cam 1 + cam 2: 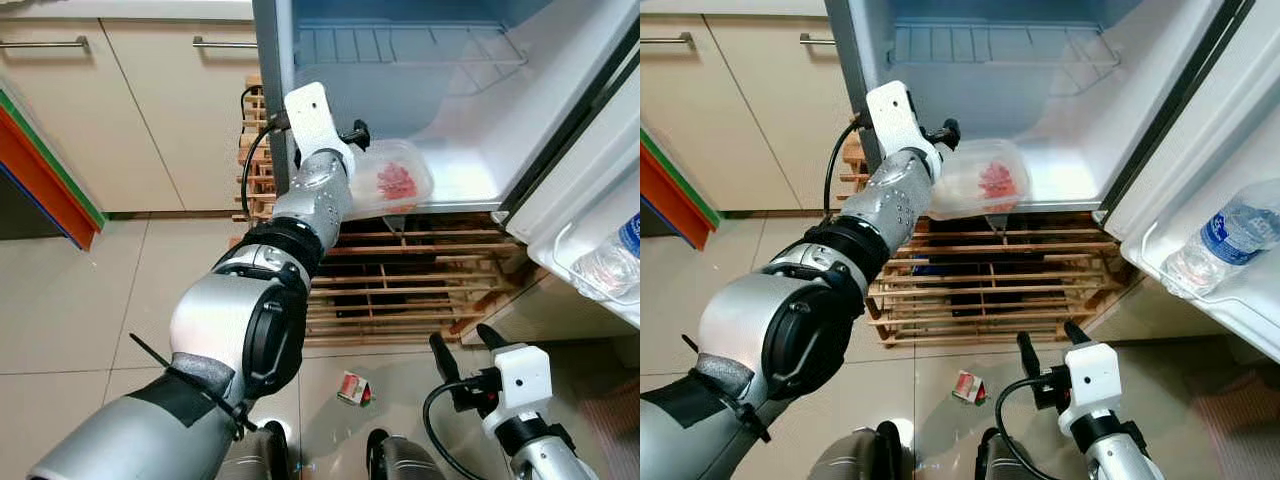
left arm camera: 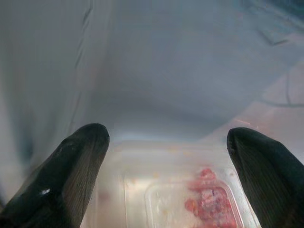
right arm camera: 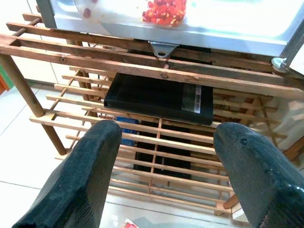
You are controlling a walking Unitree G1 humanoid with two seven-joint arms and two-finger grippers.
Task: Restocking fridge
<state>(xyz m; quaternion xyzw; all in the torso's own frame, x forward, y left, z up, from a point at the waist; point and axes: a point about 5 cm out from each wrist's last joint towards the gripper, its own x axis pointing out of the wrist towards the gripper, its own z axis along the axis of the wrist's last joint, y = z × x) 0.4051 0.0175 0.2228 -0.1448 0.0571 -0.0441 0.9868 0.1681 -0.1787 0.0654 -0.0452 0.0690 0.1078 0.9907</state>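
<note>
A clear plastic container [image 1: 395, 182] with red food inside lies at the front edge of the open fridge's white floor [image 1: 470, 170]. My left arm reaches up into the fridge. Its gripper [image 1: 352, 135] is at the container's left rear and stands open, the two fingers spread wide on either side of the container [image 2: 190, 199] in the left wrist view. My right gripper [image 1: 463, 342] is held well above the floor, open and holding nothing, facing the wooden rack [image 3: 156, 137].
A wire shelf [image 1: 400, 45] spans the fridge higher up. The open door at right carries a water bottle [image 1: 1225, 235] in its pocket. The fridge stands on a wooden slatted rack [image 1: 400, 290] holding a black box [image 3: 159, 97]. A small red packet [image 1: 352, 388] lies on the tiles. Cabinets [image 1: 150, 100] stand to the left.
</note>
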